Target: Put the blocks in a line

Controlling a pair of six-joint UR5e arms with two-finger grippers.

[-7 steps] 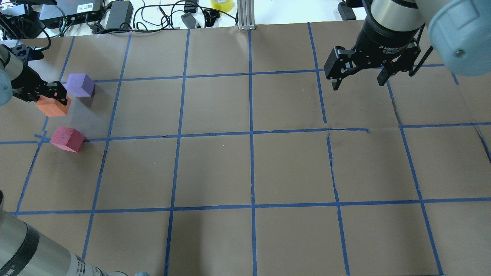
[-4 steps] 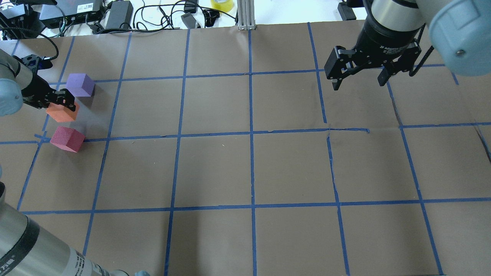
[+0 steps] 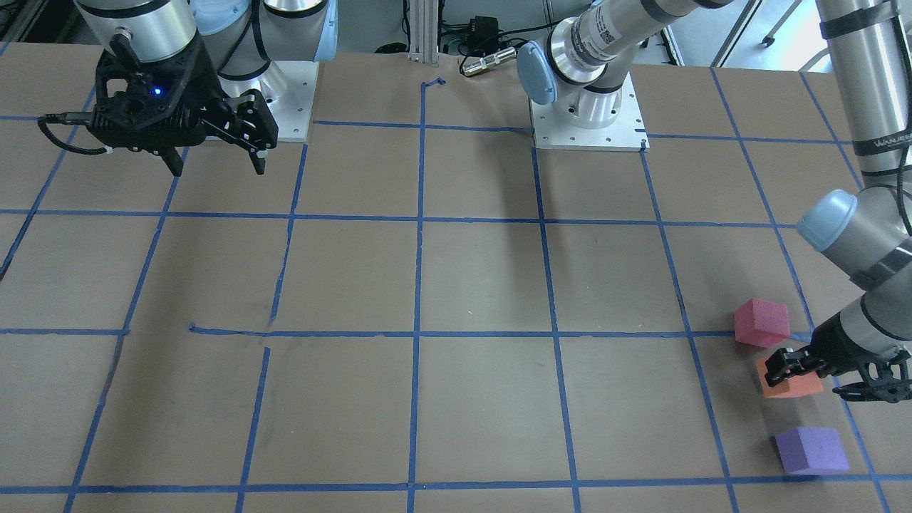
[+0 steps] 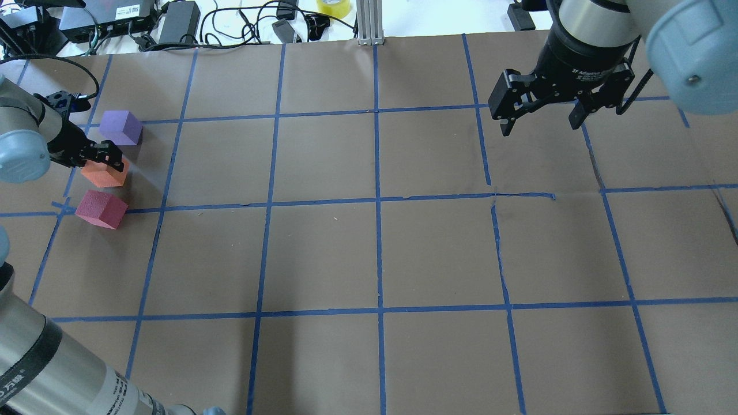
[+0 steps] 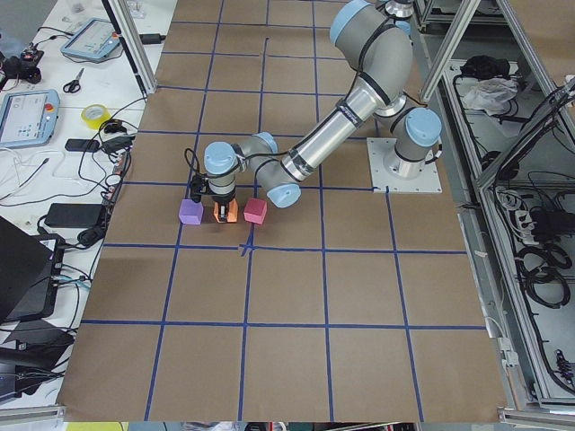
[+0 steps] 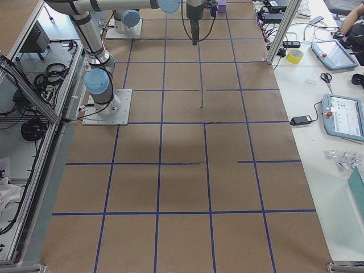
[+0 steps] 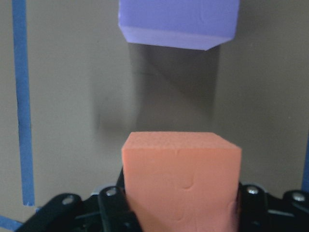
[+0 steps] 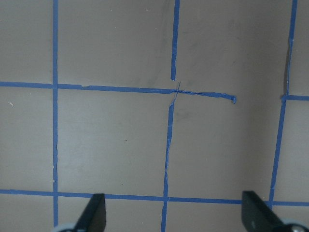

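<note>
Three foam blocks sit at the table's left end. The purple block [image 4: 120, 128] is farthest back, the orange block [image 4: 104, 173] is in the middle, and the pinkish-red block [image 4: 102, 209] is nearest. My left gripper [image 4: 106, 158] is shut on the orange block [image 7: 181, 179] and holds it low between the other two [image 3: 789, 376]. The purple block [image 7: 178, 21] lies just ahead in the left wrist view. My right gripper [image 4: 541, 120] is open and empty, high over the far right of the table [image 3: 214, 158].
The table is brown paper with a blue tape grid [image 4: 377, 199]. Cables, power bricks and a tape roll [image 4: 333, 7] lie beyond the far edge. The robot bases [image 3: 588, 117] stand at the near side.
My left gripper has lowered the orange block into the gap between the purple and pinkish-red blocks. The right arm has barely moved.
</note>
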